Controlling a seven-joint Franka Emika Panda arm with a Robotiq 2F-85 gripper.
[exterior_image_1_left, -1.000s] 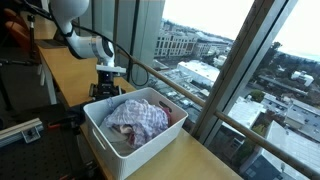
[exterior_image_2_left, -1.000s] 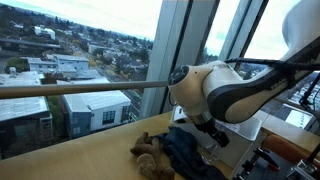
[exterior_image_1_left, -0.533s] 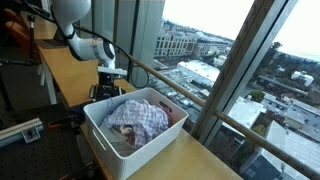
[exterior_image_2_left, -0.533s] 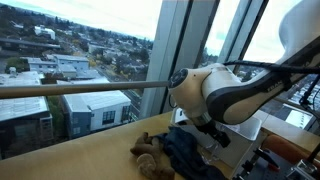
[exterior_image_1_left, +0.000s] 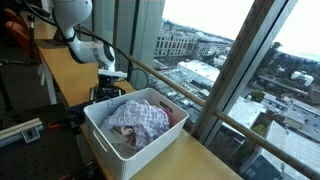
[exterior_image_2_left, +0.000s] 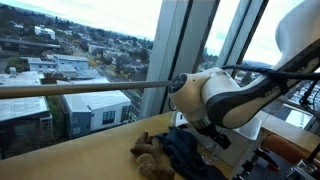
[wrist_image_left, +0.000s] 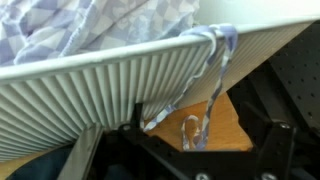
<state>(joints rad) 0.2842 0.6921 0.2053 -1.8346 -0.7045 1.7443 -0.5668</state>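
Note:
A white ribbed laundry basket (exterior_image_1_left: 100, 138) stands on the long wooden table (exterior_image_1_left: 62, 62), filled with checked lilac-and-white cloth (exterior_image_1_left: 138, 118). My gripper (exterior_image_1_left: 108, 90) hangs just behind the basket's far wall, low over the table. In the wrist view the basket wall (wrist_image_left: 90, 90) fills the upper left, with the checked cloth (wrist_image_left: 90, 25) above it. A thin fabric strap (wrist_image_left: 217, 70) hangs over the rim and loops onto the wood. My gripper (wrist_image_left: 190, 152) is open, the strap loop lying between its dark fingers (wrist_image_left: 278, 145), untouched. A dark blue cloth (exterior_image_2_left: 190, 155) and a brown soft toy (exterior_image_2_left: 148, 155) lie beneath the arm (exterior_image_2_left: 215, 95).
Tall windows with a horizontal rail (exterior_image_2_left: 80, 90) run along the table's far edge. A dark perforated plate (wrist_image_left: 300, 75) sits to the right of the basket in the wrist view. Equipment (exterior_image_1_left: 20, 130) lies at the table's near side.
The arm has shifted slightly lower and closer to the basket's wall. The jaws remain wide.

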